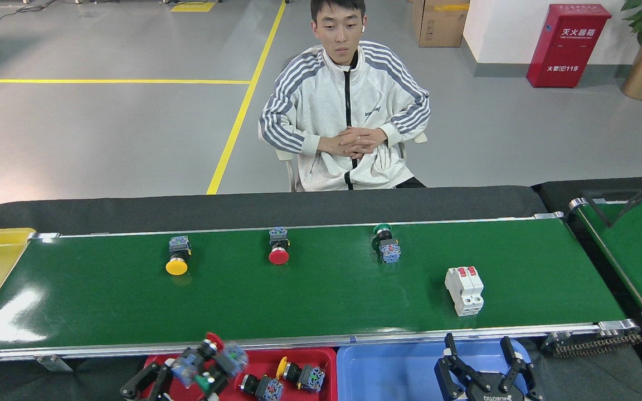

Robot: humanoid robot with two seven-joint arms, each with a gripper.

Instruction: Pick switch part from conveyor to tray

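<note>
Conveyor [310, 301], 3 push-button switches [278, 254]

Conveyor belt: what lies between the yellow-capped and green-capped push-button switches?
Head view: one red-capped push-button switch on the dark-green conveyor, between yellow-capped and green-capped switches.

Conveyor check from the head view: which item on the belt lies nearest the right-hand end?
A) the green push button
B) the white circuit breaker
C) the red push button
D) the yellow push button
B. The white circuit breaker lies farthest right on the conveyor, past the green push button; the red push button and the yellow push button lie further left.
</note>
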